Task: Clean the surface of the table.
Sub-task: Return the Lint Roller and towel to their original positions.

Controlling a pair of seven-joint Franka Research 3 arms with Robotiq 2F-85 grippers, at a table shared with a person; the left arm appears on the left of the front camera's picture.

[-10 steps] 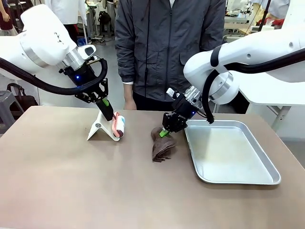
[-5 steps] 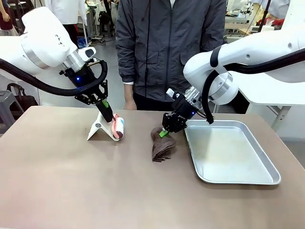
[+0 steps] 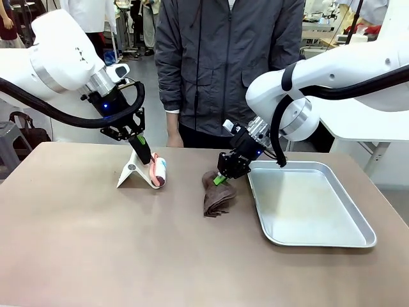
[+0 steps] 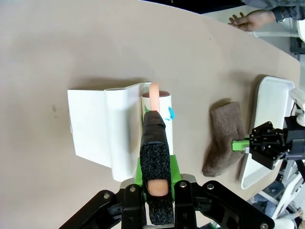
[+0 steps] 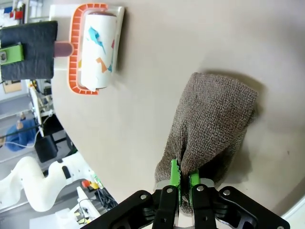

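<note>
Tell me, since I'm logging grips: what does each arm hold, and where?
Left gripper: lint roller, by its handle. Right gripper: brown cloth, by its far edge.

A pale grey floor [image 3: 148,77] is seen beyond the far edge of the near surface. A white-topped table [image 3: 367,125] is set at the right, with cluttered workbenches [image 3: 319,19] behind it. A dark bag [image 3: 29,135] is seen at the far left.
</note>
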